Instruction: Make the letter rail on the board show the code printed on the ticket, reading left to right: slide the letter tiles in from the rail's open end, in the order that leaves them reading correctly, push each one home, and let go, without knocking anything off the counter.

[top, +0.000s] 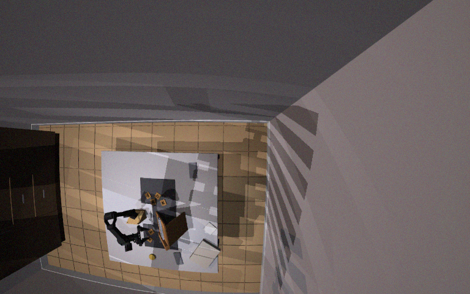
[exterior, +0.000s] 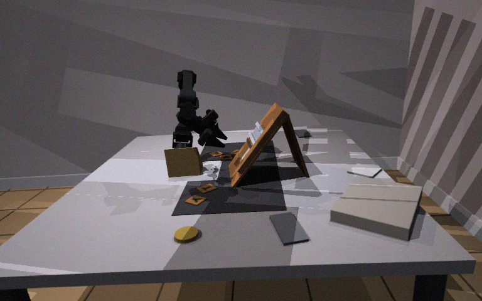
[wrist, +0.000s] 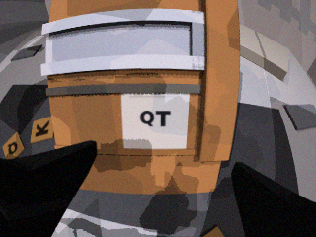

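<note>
The ticket [wrist: 155,120] on the leaning orange board [exterior: 260,148] [wrist: 219,99] reads QT. Above it, the pale rail [wrist: 123,66] holds no tile; its right end is blocked and its left end looks open. My gripper [top: 147,235] [exterior: 225,142] [wrist: 166,160] is open and empty in front of the board, above the mat. A T tile [top: 150,231] [exterior: 207,188] and a Y tile [top: 149,239] [exterior: 195,200] lie on the near part of the mat. A K tile [top: 163,203] [wrist: 42,129] and a round-lettered tile [wrist: 13,147], Q or similar, lie in the far group.
The dark mat [top: 167,185] [exterior: 248,205] runs under the board. A tan block [top: 136,217] [exterior: 182,162] stands by the arm's base. A yellow disc [top: 152,256] [exterior: 186,234], a grey slab [top: 178,258] [exterior: 288,227] and a beige box [top: 204,253] [exterior: 376,205] sit near the counter's near side.
</note>
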`<state>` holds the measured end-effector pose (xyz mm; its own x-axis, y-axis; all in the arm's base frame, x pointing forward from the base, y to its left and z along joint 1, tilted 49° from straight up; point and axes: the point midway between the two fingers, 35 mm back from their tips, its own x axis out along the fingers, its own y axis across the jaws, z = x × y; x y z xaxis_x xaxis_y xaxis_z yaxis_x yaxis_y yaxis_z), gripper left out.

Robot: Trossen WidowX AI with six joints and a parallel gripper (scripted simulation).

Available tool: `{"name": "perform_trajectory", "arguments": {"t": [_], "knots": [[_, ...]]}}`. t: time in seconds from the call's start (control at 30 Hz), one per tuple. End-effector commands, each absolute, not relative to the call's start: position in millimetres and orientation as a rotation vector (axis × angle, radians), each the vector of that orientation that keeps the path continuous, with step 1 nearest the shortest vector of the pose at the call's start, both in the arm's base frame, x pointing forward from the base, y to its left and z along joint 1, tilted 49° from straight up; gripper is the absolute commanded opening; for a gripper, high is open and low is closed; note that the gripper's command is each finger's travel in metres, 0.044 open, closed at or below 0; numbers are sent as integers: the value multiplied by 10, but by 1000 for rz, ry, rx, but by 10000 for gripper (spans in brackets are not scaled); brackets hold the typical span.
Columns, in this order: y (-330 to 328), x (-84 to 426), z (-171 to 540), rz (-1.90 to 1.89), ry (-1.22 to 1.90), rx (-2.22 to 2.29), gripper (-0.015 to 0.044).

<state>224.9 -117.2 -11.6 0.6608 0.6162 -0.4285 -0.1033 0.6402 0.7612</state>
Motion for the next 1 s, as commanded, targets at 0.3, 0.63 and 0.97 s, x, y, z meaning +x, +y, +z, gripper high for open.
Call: {"name": "perform_trajectory", "arguments": {"t": [0.3, 0.63, 0.97], "knots": [[-1535, 2585, 492, 715, 611, 116, 440], [-1629, 2806, 1510, 1020, 345, -672, 440], [-1619, 2810, 1593, 1041, 319, -730, 440]]}}
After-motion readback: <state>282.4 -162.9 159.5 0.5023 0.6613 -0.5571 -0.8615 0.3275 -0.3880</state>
